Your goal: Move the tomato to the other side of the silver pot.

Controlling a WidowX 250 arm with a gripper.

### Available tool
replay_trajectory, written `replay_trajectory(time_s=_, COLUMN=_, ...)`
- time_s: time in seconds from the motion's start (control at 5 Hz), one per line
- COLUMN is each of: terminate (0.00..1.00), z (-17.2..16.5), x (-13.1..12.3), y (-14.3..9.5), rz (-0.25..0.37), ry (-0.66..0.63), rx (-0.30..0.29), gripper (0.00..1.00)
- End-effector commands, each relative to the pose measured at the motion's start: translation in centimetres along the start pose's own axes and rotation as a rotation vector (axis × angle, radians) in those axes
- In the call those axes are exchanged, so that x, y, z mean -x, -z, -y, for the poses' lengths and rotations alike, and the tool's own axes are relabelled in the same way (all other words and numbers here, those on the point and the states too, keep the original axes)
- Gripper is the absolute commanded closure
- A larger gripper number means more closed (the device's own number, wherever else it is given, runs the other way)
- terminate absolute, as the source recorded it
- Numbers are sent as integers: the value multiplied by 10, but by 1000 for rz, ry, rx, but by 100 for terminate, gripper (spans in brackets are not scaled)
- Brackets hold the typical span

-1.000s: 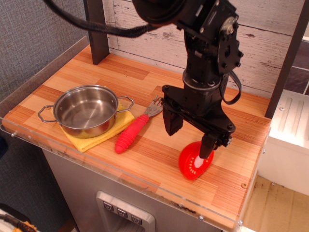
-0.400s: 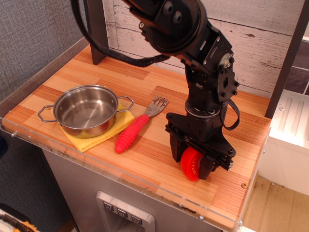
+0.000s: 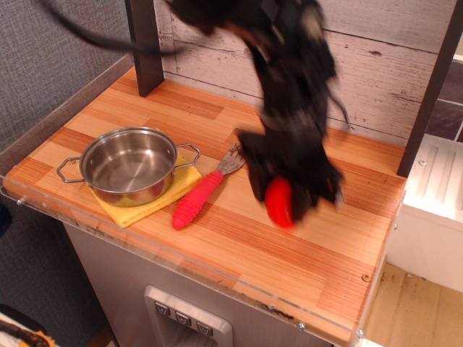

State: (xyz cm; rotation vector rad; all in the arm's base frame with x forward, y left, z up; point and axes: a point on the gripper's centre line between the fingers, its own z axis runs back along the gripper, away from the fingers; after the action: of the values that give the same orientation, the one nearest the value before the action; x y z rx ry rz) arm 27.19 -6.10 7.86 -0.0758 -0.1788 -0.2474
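Blurred by motion, the end effector (image 3: 283,201) seems closed around the tomato (image 3: 279,202) and holds it a little above the table (image 3: 239,246), on the right of the silver pot (image 3: 129,165), so I judge the pick-up is done while the carry to the pot's far side and the release are left. Between them lie a red-handled fork (image 3: 201,194) and the yellow cloth (image 3: 155,196) under the pot, so the path probably must go over these.
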Motion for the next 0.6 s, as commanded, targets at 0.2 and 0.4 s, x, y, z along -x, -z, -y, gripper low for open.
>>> replay_trajectory(time_s=0.2, terminate=0, z=-138, x=11, y=-60, rz=73, ry=-292, rx=-212, gripper=100)
replay_trajectory(time_s=0.4, terminate=0, z=-191, x=17, y=-37, rz=21, ry=-329, rx=-250, gripper=100)
